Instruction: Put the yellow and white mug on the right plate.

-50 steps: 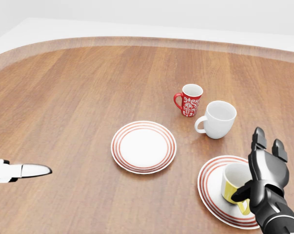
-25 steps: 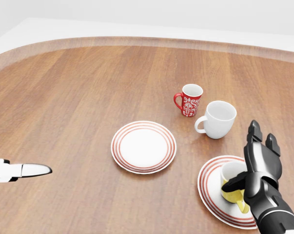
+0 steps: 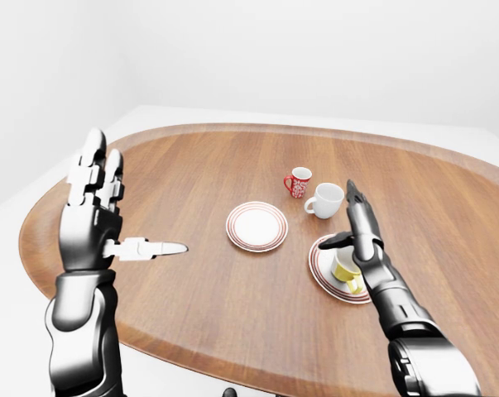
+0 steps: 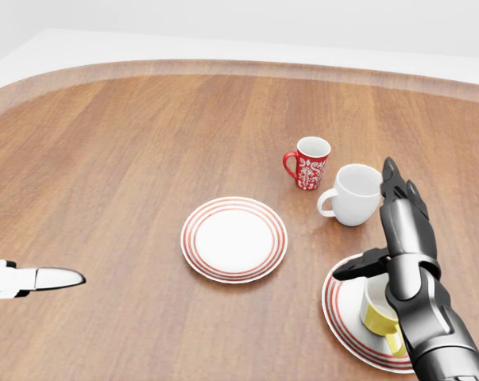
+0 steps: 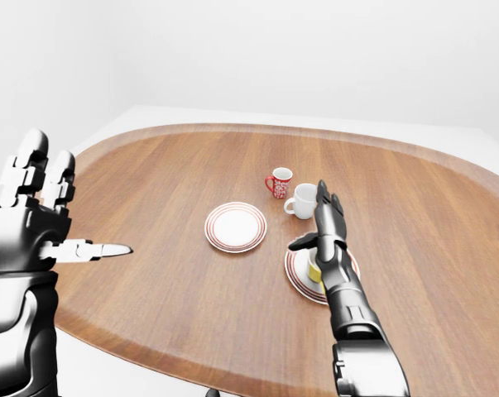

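The yellow and white mug (image 4: 380, 311) stands upright on the right plate (image 4: 344, 316), near that plate's middle, near the bottom right corner of the head view. The right hand (image 4: 394, 242) is spread apart above it, fingers straight up and thumb pointing left over the mug's rim, gripping nothing. A second ago those fingers were already open beside the mug; they have since lifted.

There are three mugs and two plates. The white mug (image 4: 353, 194) sits near the right plate's upper edge, the red patterned mug (image 4: 308, 163) just beside it. The left plate (image 4: 234, 238) lies well apart, with bare table (image 4: 128, 159) all around it. The left hand (image 3: 96, 217) is raised at the table's left edge, fingers apart, empty.
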{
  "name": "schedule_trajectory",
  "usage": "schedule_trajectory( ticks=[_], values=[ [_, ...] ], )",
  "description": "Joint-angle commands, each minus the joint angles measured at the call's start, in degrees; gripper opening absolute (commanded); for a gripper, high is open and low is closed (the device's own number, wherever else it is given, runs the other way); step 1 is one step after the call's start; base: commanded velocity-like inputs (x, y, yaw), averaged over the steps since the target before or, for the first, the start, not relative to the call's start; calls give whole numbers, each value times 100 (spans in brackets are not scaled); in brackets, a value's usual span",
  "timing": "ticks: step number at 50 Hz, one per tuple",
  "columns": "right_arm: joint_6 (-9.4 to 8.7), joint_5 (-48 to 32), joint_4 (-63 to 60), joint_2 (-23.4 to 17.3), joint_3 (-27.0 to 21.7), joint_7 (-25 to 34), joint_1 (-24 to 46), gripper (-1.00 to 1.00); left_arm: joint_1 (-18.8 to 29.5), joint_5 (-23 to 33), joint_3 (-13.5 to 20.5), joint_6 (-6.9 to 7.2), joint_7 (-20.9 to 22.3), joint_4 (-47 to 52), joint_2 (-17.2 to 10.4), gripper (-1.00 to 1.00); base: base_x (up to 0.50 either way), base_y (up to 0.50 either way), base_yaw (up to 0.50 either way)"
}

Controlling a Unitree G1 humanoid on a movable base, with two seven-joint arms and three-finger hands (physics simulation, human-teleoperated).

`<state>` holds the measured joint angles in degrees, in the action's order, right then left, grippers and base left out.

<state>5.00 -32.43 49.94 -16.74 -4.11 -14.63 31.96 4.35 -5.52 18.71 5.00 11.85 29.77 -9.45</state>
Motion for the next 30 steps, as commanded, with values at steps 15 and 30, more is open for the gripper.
schedule_trajectory(
  ticks=[15, 30],
  values=[
    [-339, 137, -4595, 668, -95, 1640, -1255, 100, -17, 4, -18, 0, 12, 20, 15, 97, 0, 0, 0],
    [0, -21, -3723, 1111, 394, 1452, -1348, 100, -26, -17, 9, 0, 29, 79, 17, 97, 0, 0, 0]
  ],
)
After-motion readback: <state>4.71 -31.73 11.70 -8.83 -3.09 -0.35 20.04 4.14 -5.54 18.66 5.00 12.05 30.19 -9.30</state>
